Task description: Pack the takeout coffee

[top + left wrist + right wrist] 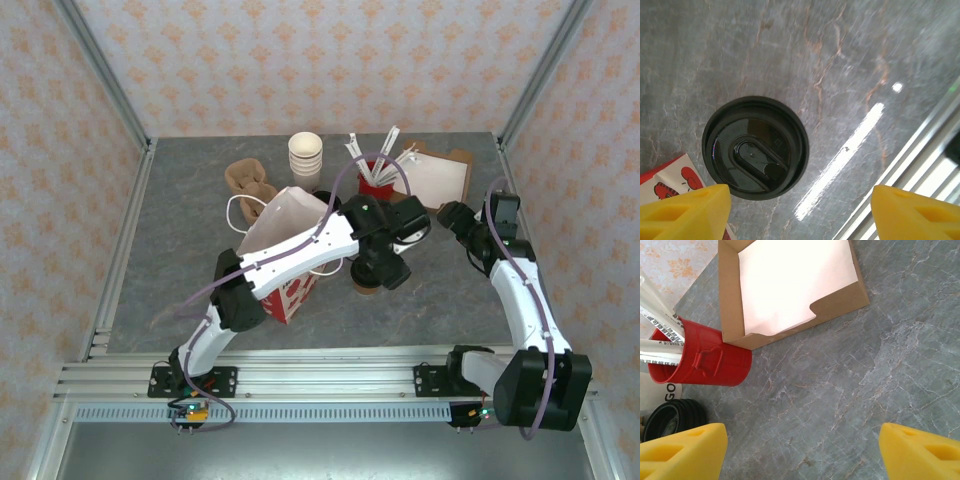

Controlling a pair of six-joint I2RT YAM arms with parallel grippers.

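In the top view the takeout coffee (366, 289) is almost fully covered by the left gripper (379, 270). Just a brown edge of the cup and part of its black lid show, standing on the table just to the right of the red-and-white bag (285, 255). The left wrist view looks straight down on the black lid (755, 147), so the paper wall of the cup is hidden under it. A corner of the bag is cut off at the lower left edge there, close to the lid. The 2 yellow fingers (685, 212) of this gripper are spread wide with nothing between them, and the lid lies beyond their tips, not touched.

The left arm (300, 250) crosses over the bag and hides part of its open mouth. Behind the bag stand a stack of cream cups (305, 155) and a brown cup carrier (248, 180).

The right gripper (455, 218) is well to the right of the bag, released wide above bare table. Its wrist view shows a red bucket (705, 362), a cardboard tray (731, 300) holding white paper, and a pile of loose black lids (675, 417) cut by the left edge.

The table (170, 260) is grey with marble veins and some glare. The walls (320, 60) carry pale paper with an orange pattern, and metal posts (105, 70) stand in the corners
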